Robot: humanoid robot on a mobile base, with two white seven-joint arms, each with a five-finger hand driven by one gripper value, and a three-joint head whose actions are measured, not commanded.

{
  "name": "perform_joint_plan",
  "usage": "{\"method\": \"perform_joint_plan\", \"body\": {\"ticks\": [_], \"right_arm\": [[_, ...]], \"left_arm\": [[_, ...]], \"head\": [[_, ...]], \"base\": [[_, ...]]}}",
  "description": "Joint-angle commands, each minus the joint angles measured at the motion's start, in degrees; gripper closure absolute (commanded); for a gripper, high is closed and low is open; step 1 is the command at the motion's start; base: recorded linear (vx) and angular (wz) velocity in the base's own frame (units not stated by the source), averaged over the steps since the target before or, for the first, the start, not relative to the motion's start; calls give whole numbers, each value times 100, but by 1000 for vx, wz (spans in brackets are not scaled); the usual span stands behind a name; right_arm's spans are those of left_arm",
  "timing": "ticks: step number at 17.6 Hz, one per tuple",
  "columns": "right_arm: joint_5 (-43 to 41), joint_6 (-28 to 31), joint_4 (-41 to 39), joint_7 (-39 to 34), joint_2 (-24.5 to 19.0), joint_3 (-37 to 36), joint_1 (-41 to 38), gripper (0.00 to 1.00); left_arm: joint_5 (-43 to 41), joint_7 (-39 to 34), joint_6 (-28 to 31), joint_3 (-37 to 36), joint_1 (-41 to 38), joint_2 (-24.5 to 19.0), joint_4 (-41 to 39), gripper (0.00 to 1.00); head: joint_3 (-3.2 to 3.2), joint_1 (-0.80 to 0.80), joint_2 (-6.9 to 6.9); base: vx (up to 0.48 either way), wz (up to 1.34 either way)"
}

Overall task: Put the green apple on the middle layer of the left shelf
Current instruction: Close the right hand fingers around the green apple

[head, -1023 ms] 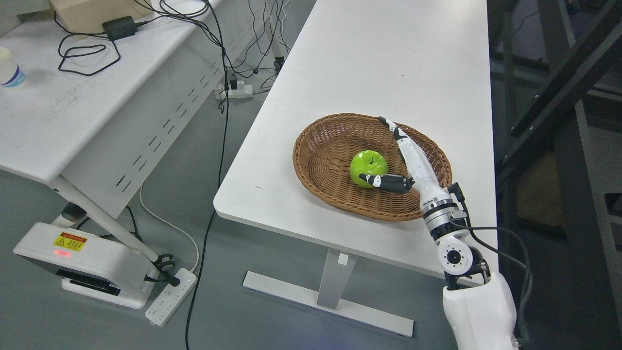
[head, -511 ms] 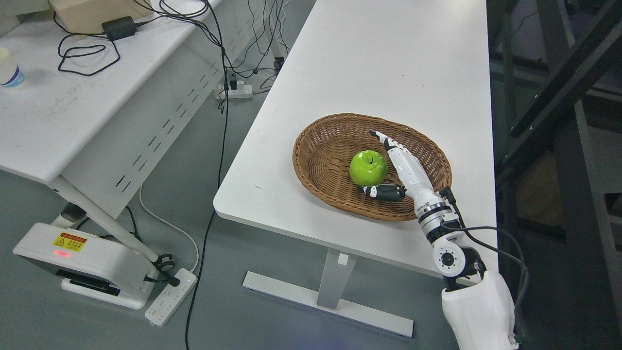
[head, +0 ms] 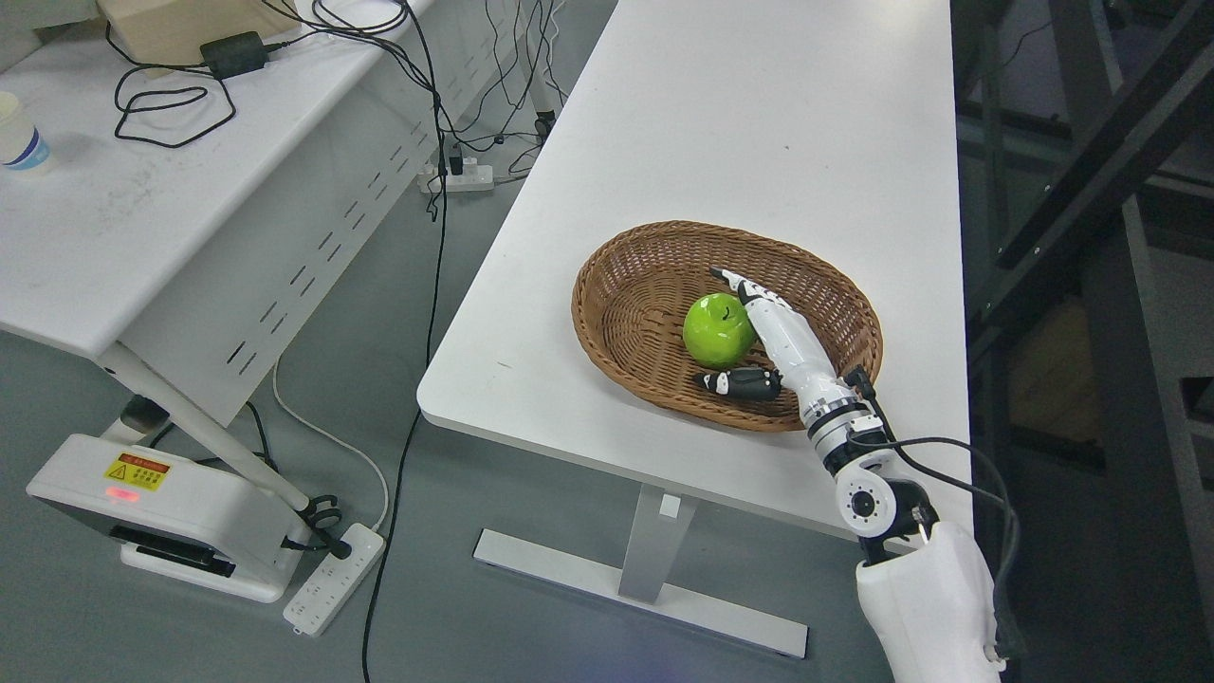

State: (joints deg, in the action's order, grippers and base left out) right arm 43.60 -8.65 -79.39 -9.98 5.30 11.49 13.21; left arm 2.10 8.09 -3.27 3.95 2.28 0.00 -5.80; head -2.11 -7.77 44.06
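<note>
One hand, the right, lies open against the apple in the basket, pre-grasp; next its fingers must close.

A table runs from the top centre of the frame down to the lower middle. Near its lower edge sits a basket, and in the basket lies the apple. The right hand reaches into the basket from the lower right, just right of the apple. A second table fills the upper left, with a cup at the left edge and cables to the cup's right. A power strip lies on the floor at lower left.
</note>
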Motion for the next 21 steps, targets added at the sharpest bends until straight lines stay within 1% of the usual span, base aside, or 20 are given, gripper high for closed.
{"method": "perform_joint_plan", "body": {"ticks": [1,2,6,8,10,14,16,19,21], "right_arm": [[174,4,372,31,-29,142,59,0],[288,4,389,40,-37,151,59,0],[315,12,389,75,-55,125,68,1],[315,21,381,84,-64,90,111,11],[272,21,381,75,-73,72,112,29],[140,21,372,75,-81,-33,103,54],[78,21,363,75,-81,-147,111,61],[-45,-5,293,75,-90,-392,120,75],[-237,-40,153,110,-81,-542,112,80]], "left_arm": [[1,-1,-7,1,0,-100,0,0],[1,-1,-7,1,0,-100,0,0],[1,-1,-7,1,0,-100,0,0],[1,-1,-7,1,0,-100,0,0],[1,-1,2,1,0,-100,0,0],[1,-1,-7,1,0,-100,0,0],[1,-1,-7,1,0,-100,0,0],[1,-1,-7,1,0,-100,0,0],[-8,-1,-7,1,0,-100,0,0]], "head": [[0,0,0],[0,0,0],[0,0,0],[0,0,0],[0,0,0],[0,0,0],[0,0,0],[0,0,0],[0,0,0]], "base": [[0,0],[0,0],[0,0],[0,0],[0,0],[0,0],[0,0],[0,0],[0,0]]}}
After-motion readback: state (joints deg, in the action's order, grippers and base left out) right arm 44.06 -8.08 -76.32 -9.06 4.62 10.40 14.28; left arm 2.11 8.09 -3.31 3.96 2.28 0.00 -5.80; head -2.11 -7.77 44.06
